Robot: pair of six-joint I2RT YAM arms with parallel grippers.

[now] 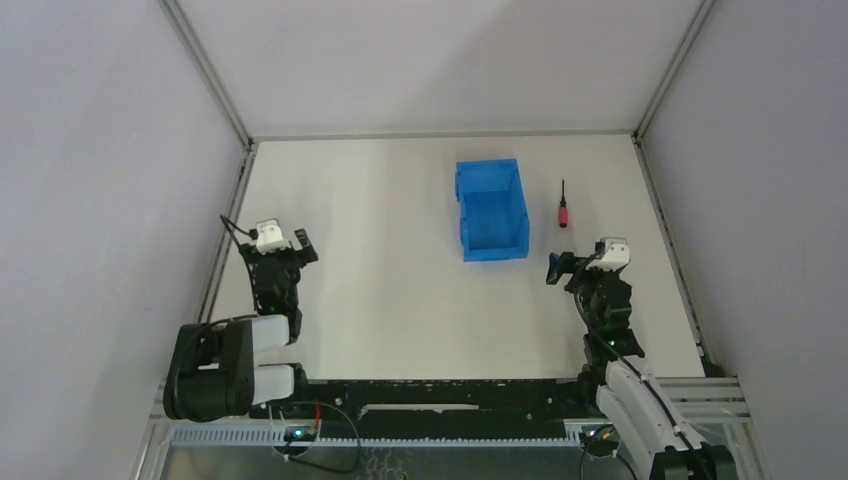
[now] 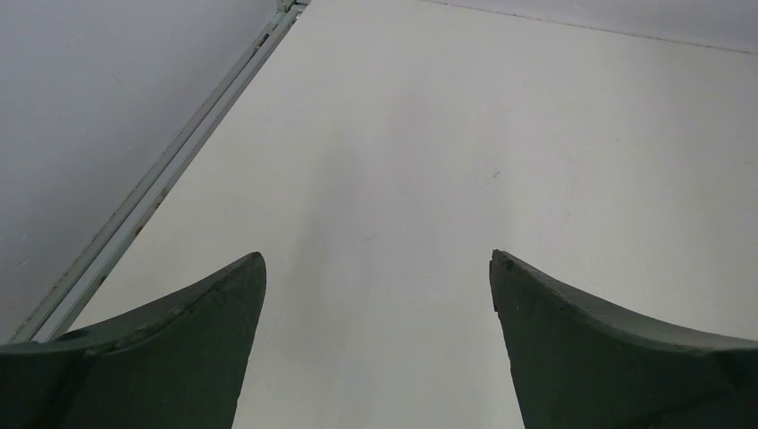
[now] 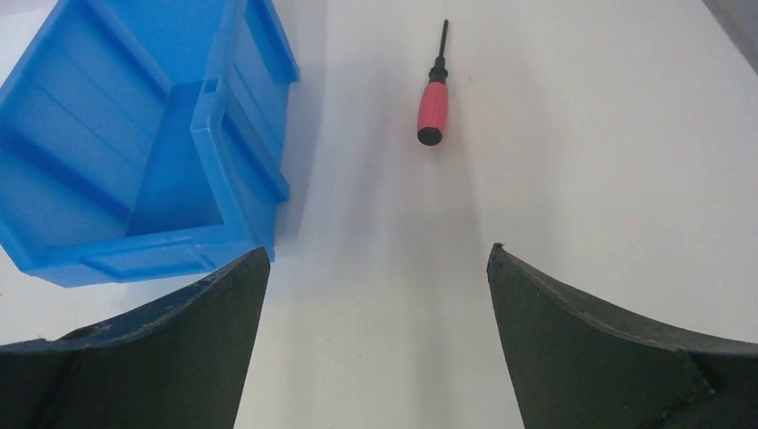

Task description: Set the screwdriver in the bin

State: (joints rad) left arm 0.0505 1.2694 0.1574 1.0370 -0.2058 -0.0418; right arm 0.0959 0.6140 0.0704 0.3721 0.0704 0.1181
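Observation:
The screwdriver (image 1: 563, 209), with a short red handle and thin dark shaft, lies on the white table just right of the blue bin (image 1: 491, 209), shaft pointing away from me. In the right wrist view the screwdriver (image 3: 432, 96) lies ahead, with the bin (image 3: 134, 143) at upper left. My right gripper (image 1: 576, 262) (image 3: 377, 259) is open and empty, a short way in front of the screwdriver's handle. My left gripper (image 1: 287, 244) (image 2: 377, 259) is open and empty at the table's left side, far from both.
Grey enclosure walls and metal frame rails (image 1: 228, 235) border the table on the left, right and back. The left rail also shows in the left wrist view (image 2: 152, 183). A black rail with cables (image 1: 440, 390) runs along the near edge.

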